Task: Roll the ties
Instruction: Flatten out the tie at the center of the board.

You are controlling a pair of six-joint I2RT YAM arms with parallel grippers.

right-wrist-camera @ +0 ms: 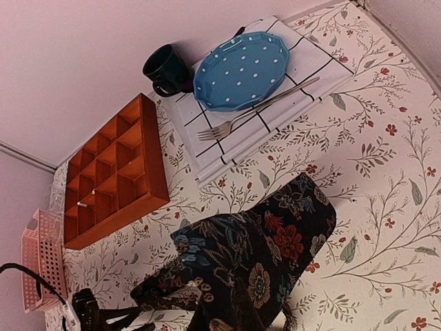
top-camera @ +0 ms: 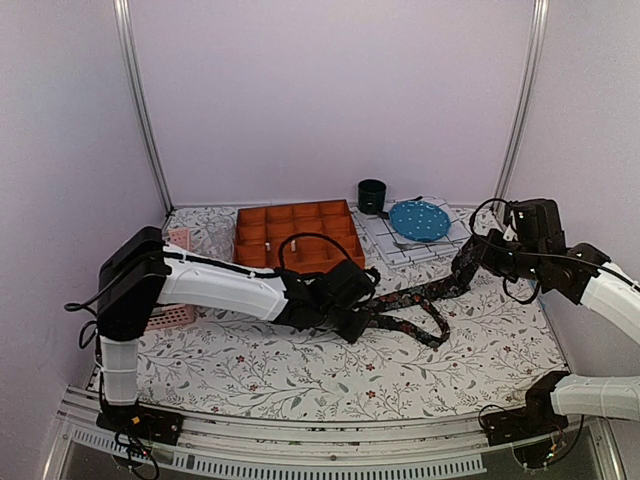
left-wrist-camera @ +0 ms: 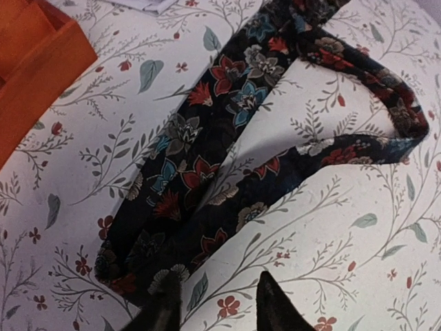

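From above, lilac walls enclose a table under a floral cloth. 1 dark tie runs across its middle from the left gripper up to the right gripper, near an orange tray.

Left wrist: 2 black fingertips stand apart over bare cloth, the tie's folded end just beside them.

Right wrist: fabric hides the fingers, which seem clamped on the tie.

Bright, even, soft-shadowed light; wrist views slightly blurred.
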